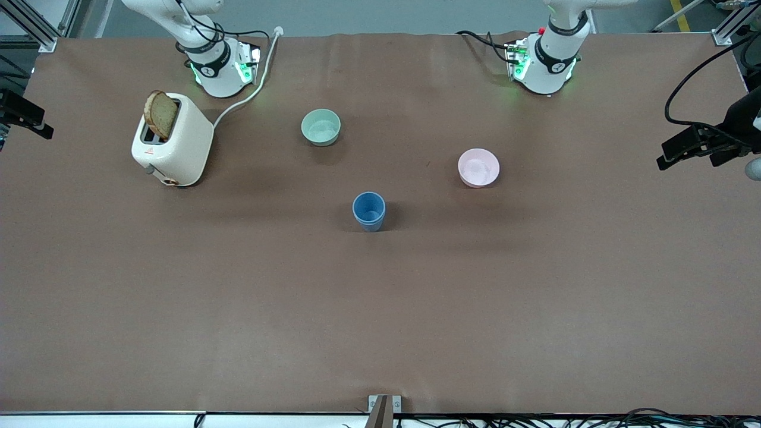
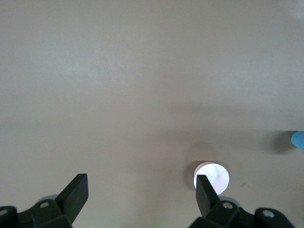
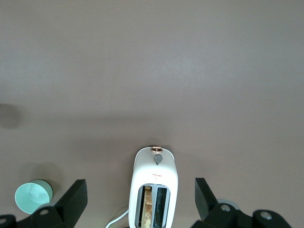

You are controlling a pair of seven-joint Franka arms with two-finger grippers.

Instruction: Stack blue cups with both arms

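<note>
The two blue cups stand upright near the middle of the table, one nested inside the other. A sliver of them shows in the left wrist view. My left gripper is open and empty, high over the table beside the pink bowl, well apart from the cups. My right gripper is open and empty, high over the toaster. In the front view the two arm bases show; both grippers are at the side edges of that view.
A pale green bowl stands farther from the front camera than the cups. The pink bowl lies toward the left arm's end. A white toaster with a bread slice stands at the right arm's end, its cord running to the base.
</note>
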